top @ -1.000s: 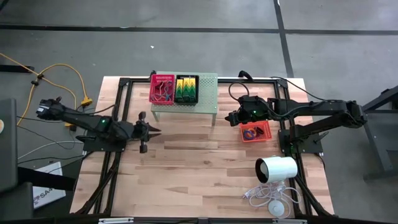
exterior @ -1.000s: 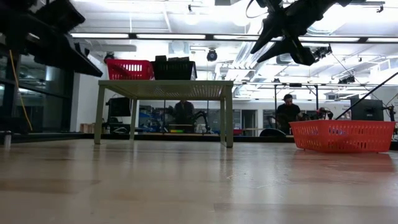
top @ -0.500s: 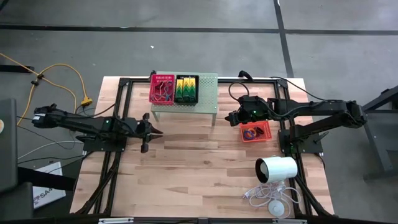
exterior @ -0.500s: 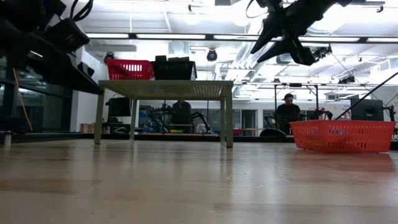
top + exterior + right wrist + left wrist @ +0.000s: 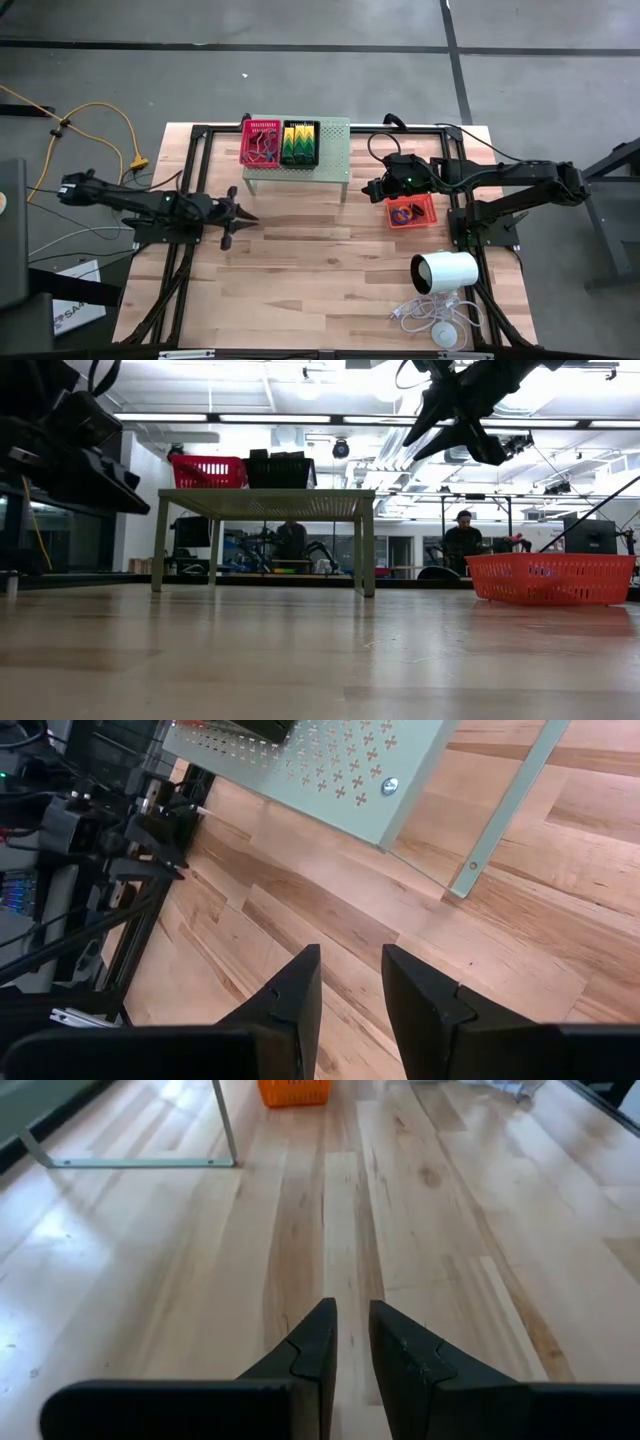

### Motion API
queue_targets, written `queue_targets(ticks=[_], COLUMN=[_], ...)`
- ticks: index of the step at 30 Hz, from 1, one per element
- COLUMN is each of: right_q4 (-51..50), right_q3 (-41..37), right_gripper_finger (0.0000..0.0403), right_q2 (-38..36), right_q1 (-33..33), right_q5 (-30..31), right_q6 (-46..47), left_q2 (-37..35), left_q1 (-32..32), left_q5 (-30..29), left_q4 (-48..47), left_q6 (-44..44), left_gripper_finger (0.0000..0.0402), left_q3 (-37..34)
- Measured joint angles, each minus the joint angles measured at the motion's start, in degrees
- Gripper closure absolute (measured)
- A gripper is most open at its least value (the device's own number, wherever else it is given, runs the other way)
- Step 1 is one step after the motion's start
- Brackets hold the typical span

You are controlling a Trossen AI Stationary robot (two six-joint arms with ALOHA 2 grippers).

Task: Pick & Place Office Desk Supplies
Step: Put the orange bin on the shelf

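A pink-red mesh tray [image 5: 261,142] and a black tray of yellow-and-green clips [image 5: 300,143] stand on the pale green perforated stand [image 5: 335,165] at the table's far side. An orange mesh tray [image 5: 411,211] with small blue and orange pieces rests on the table to the right of the stand. My left gripper [image 5: 250,213] hovers low over bare wood left of centre, with a narrow gap between its fingers [image 5: 318,1335] and nothing in it. My right gripper [image 5: 368,188] hangs beside the stand's right end, above the orange tray's far left corner, open and empty [image 5: 350,970].
A white cylinder [image 5: 445,271] with a coiled white cable [image 5: 430,318] lies at the near right. Dark frame rails [image 5: 190,150] run along the table's edges. Bare wood [image 5: 320,250] spreads across the middle and near side. People show in the room behind [image 5: 462,535].
My left gripper has sunk toward the table, still pointing toward the table's right. Its finger gap looks the same.
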Motion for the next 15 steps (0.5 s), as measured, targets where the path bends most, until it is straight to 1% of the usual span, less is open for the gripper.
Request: queue_targets(ticks=[9,15], right_q4=[0.0,0.0], right_q3=[0.0,0.0], right_gripper_finger=[0.0308,0.0308], right_q2=[0.0,0.0], right_q1=[0.0,0.0], right_q5=[0.0,0.0], right_q6=[0.0,0.0], left_q2=[-8.8,-11.4], left_q1=[0.0,0.0], left_q5=[0.0,0.0], left_q4=[1.3,1.2], left_q6=[1.1,1.1], left_gripper_finger=[0.0345,0.0345], left_q3=[-2.9,-3.2])
